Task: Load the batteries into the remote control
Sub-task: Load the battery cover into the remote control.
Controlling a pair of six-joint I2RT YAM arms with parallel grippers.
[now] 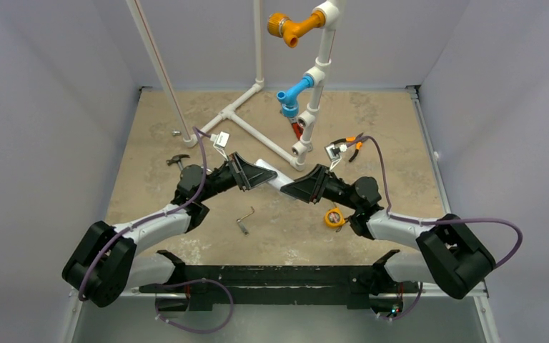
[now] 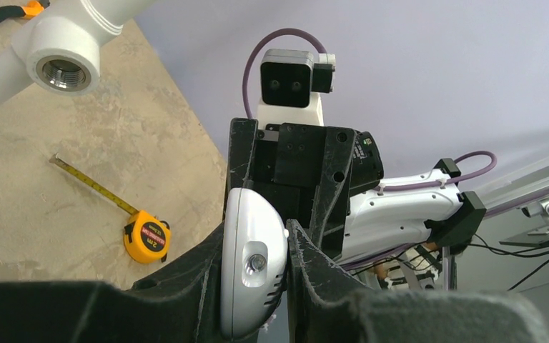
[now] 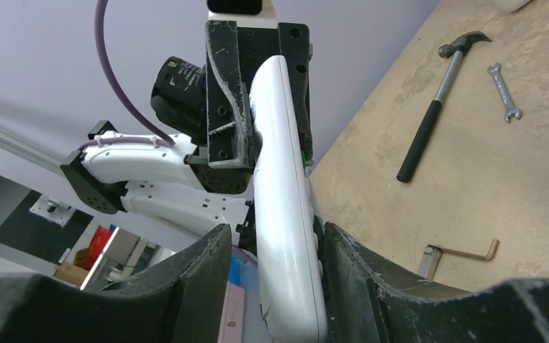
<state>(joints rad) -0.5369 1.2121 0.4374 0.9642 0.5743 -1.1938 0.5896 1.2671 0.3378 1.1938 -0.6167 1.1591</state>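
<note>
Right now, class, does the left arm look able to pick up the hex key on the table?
Probably not yet. The left tool is shut on the remote control, so it is occupied, though the hex key lies unobstructed on the table below.

Bright, even overhead light, soft shadows; wrist views blur up close.
</note>
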